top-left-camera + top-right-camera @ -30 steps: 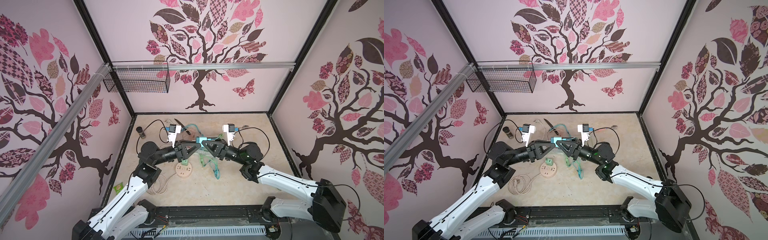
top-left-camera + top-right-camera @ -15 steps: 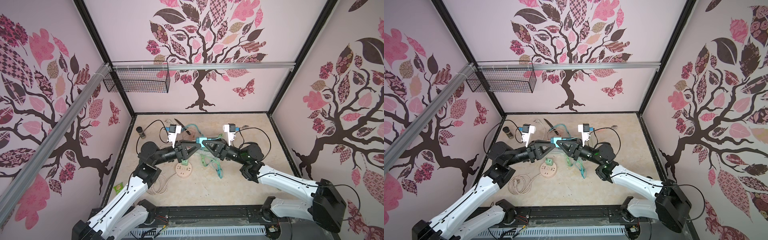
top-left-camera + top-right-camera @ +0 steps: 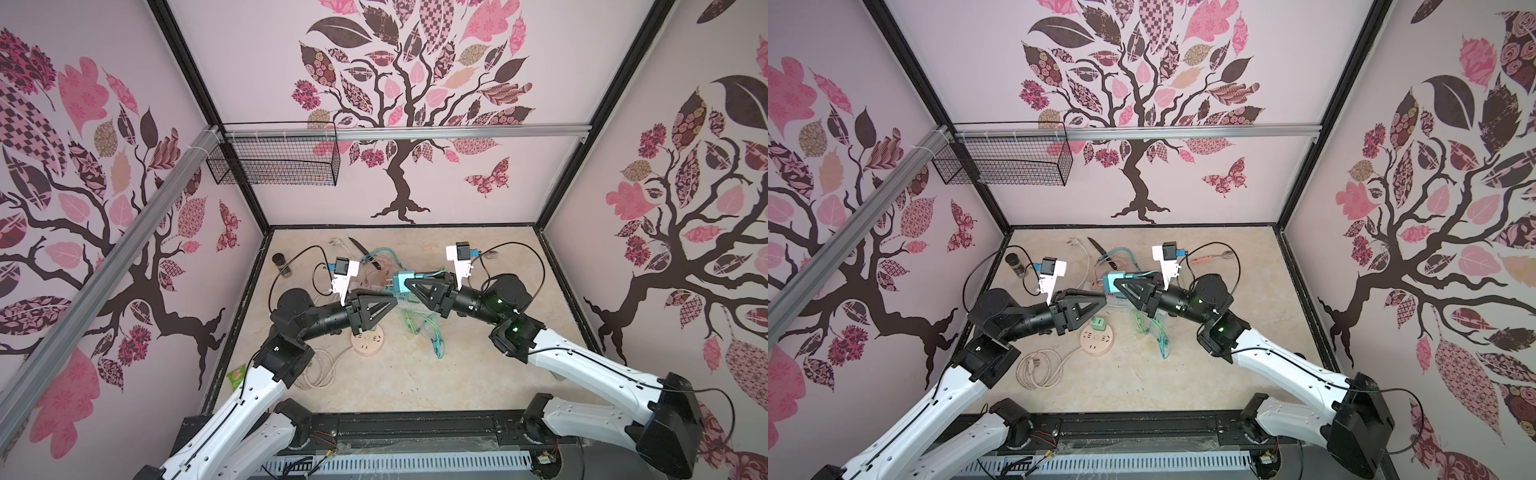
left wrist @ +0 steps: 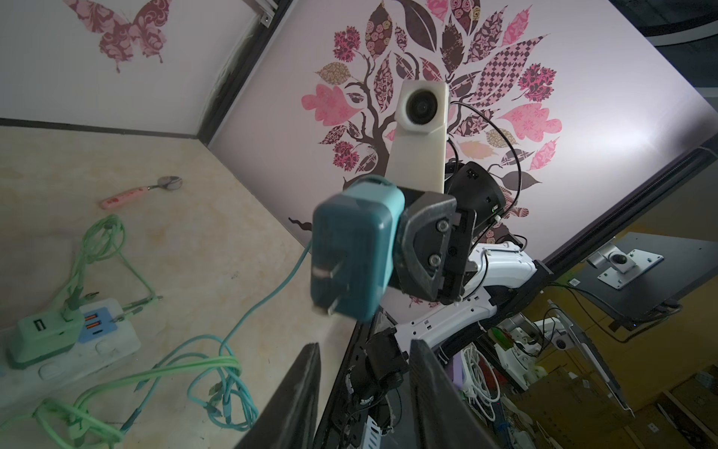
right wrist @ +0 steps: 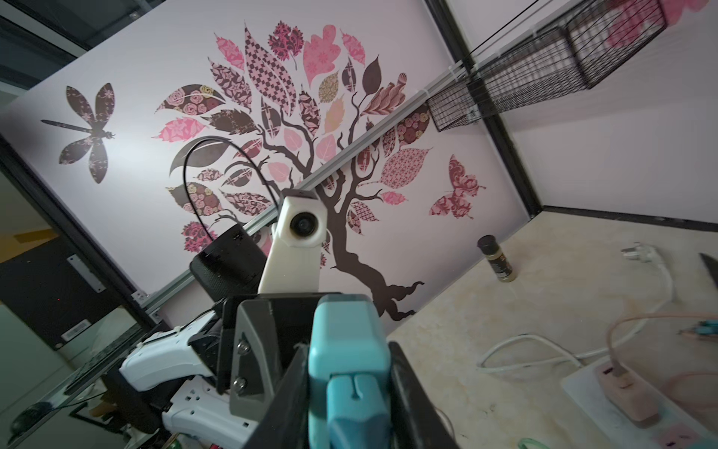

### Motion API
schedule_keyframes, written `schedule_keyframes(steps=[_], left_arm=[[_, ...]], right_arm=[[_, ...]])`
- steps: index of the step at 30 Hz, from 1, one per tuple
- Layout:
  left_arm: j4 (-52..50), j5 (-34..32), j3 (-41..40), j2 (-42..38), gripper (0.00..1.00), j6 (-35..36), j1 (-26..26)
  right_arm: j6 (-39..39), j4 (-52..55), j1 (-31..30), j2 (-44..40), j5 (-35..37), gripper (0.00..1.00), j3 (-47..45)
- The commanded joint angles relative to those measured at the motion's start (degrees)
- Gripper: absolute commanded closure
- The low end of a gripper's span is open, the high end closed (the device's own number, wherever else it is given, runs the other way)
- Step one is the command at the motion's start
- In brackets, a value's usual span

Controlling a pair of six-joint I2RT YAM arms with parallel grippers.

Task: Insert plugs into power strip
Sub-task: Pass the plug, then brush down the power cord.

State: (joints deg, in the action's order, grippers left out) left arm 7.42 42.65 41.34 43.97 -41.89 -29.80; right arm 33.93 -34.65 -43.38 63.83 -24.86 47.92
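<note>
A teal plug (image 3: 401,282) (image 3: 1114,283) hangs above the table's middle. My right gripper (image 3: 409,283) (image 5: 347,350) is shut on its sides, and its two prongs face the left wrist camera (image 4: 349,256). My left gripper (image 3: 395,300) (image 4: 365,350) is just beside the plug, jaws apart with nothing between them. The white power strip (image 4: 108,346) (image 5: 582,396) lies on the table under the grippers and is mostly hidden in both top views. It carries a mint green plug (image 4: 42,334) and a peach plug (image 5: 625,396). The teal cable (image 4: 272,287) trails down to the table.
Tangled green and teal cables (image 3: 424,328) lie right of centre. A round peach socket disc (image 3: 1097,338) has a green plug (image 3: 1098,323) at its edge. A coiled white cord (image 3: 1038,368), a spice jar (image 3: 281,264), a knife (image 3: 361,249) and a spoon (image 3: 1212,257) also lie about.
My left gripper has opened and let go of the teal plug, which stays in the right gripper. Both arms have hardly moved.
</note>
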Motion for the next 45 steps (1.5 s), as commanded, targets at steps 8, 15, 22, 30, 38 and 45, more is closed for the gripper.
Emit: schedule_keyframes(steps=[8, 15, 22, 30, 38, 45], left_arm=[[-12.5, -6.73, -3.99, -8.62, 0.44, 6.05, -0.1], [-17.79, -9.1, -4.85, -4.76, 0.44, 8.69, -0.14], [-11.83, -4.52, -6.53, 5.89, 0.41, 11.66, -1.53], [-19.75, -16.42, 3.33, 17.8, 0.4, 27.6, -14.9], [-13.54, -21.83, 2.3, 18.41, 0.44, 32.0, -16.48], [1.21, -20.63, -6.58, 17.2, 0.43, 42.06, -16.52]], right_arm=[[-15.84, 18.68, 1.17, -4.51, 7.28, 0.88, 9.8], [-25.4, 29.89, 1.11, -4.75, 11.49, 0.88, 17.08], [-25.32, 32.46, 1.13, -5.99, 9.77, 0.88, 18.17], [-23.59, 32.16, 1.19, -6.66, 8.42, 0.89, 17.19], [-22.45, 32.02, 1.17, -8.05, 8.16, 0.89, 17.05], [-20.05, 31.05, 1.19, -9.43, 5.86, 0.89, 17.03]])
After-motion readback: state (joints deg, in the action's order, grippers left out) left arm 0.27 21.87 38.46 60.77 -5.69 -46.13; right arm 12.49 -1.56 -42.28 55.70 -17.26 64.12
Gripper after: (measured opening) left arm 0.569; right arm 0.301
